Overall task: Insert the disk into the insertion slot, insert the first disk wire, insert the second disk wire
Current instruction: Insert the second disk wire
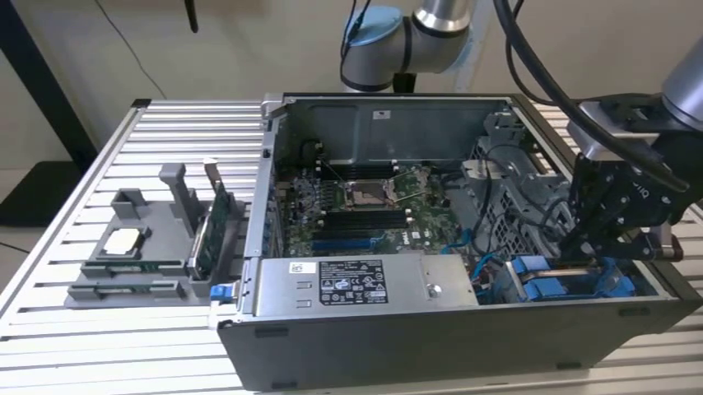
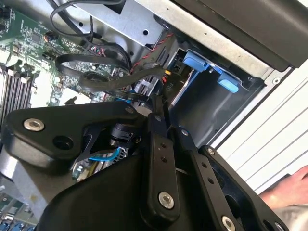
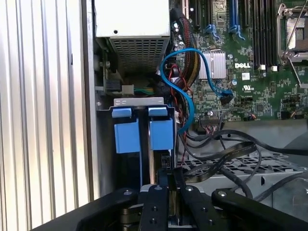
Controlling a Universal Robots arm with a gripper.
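The hand (image 1: 580, 262) is lowered into the open computer case (image 1: 462, 329), at the drive cage (image 1: 648, 288) in the case corner nearest the exterior view's right. In both wrist views its black fingers (image 3: 161, 190) lie close together, tips pressed at the edge of a drive seated in the cage; whether they are clamped on a wire or connector there cannot be told.

The disk (image 3: 161, 134) sits in the insertion slot (image 3: 139, 102) of the cage, its bright blue caddy frame facing out. A second blue caddy (image 3: 126, 134) sits just beside it in the same cage. In the exterior view both blue frames (image 1: 571, 284) show directly below the hand.

Near the cage, a blue data cable (image 3: 185, 72) loops from the motherboard (image 3: 250, 57) toward the drive area, and black flat cables (image 3: 226, 154) run beside the hand. The grey power-supply box (image 1: 351, 284) lies along the case's front wall, next to the cage.

The case rests on a slatted aluminium table (image 1: 132, 346). A grey parts holder (image 1: 148, 247) stands on the table, close beside the case, toward the exterior view's left. In the second wrist view, a person's hand (image 2: 288, 190) rests on the table outside the case.
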